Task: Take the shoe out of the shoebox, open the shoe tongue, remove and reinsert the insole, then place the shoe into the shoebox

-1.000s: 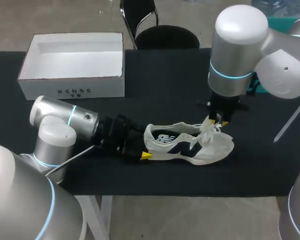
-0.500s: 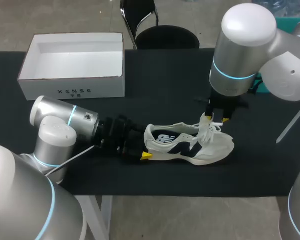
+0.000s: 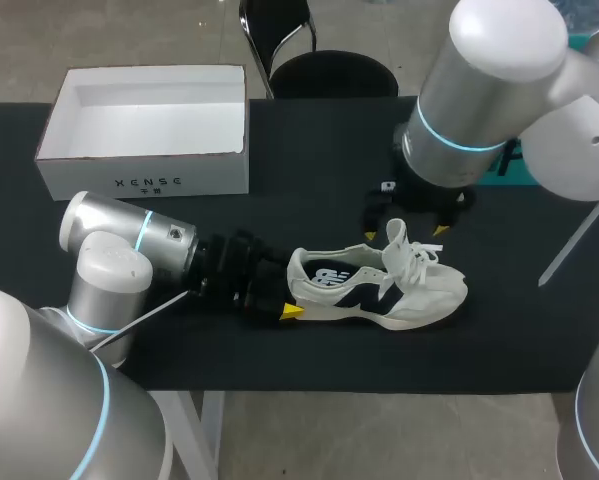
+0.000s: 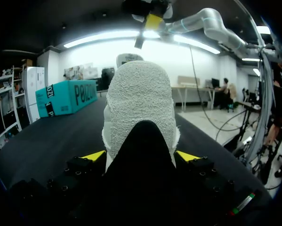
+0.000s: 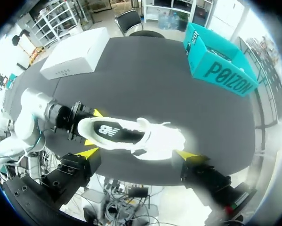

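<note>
A white sneaker (image 3: 379, 288) with dark markings lies on its sole on the black table (image 3: 319, 150), toe to the right. Its tongue (image 3: 396, 240) stands up over loose laces. My left gripper (image 3: 291, 292) is shut on the sneaker's heel (image 4: 141, 108), one yellow tip on each side of it. Above the laces hangs my right gripper (image 3: 407, 222), open and holding nothing; the sneaker (image 5: 131, 134) lies below it, clear of its spread fingers (image 5: 87, 153). The white shoebox (image 3: 144, 155) stands open at the table's back left.
A teal box (image 5: 218, 63) sits on the table at the far right, largely hidden behind my right arm in the head view. Bare black tabletop lies between the shoebox and the sneaker.
My right gripper has opened, let go of the tongue and laces, and risen away from the sneaker. The tongue stays standing up. The left arm and the sneaker have not moved.
</note>
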`<state>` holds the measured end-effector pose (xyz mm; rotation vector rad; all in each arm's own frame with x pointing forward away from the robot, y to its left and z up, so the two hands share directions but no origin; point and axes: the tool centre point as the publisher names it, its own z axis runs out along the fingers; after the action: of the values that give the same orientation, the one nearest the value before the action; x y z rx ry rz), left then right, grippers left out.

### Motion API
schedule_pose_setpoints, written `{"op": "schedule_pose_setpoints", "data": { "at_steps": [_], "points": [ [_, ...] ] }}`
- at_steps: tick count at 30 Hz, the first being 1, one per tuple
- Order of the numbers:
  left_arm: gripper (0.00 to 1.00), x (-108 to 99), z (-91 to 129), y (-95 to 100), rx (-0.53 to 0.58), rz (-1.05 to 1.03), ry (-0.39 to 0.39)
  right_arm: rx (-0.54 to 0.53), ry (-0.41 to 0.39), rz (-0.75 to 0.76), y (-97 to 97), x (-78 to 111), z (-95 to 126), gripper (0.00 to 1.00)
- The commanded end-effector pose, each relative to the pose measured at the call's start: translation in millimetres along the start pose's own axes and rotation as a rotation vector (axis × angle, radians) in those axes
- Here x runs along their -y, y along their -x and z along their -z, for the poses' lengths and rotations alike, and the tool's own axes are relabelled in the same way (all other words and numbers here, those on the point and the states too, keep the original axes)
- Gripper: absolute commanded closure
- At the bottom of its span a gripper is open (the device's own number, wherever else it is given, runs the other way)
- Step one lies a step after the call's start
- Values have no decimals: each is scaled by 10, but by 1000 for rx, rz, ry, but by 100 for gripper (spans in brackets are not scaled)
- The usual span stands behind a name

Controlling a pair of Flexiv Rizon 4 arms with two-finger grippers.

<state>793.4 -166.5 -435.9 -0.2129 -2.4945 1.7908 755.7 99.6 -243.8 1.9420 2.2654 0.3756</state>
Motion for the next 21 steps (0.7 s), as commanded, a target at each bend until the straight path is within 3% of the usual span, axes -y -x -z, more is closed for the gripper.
{"op": "schedule_pose_setpoints", "data": {
  "at_steps": [1, 4, 21],
  "points": [
    [100, -20, -28, -1, 2, 0, 1, -142, -46, 546, -101, 79, -74, 0],
    [100, -20, -28, -1, 2, 0, 1, -160, -113, 909, -261, 286, -86, 0],
    [100, -20, -28, -1, 2, 0, 1, -160, -113, 909, -261, 286, -86, 0]
  ]
}}
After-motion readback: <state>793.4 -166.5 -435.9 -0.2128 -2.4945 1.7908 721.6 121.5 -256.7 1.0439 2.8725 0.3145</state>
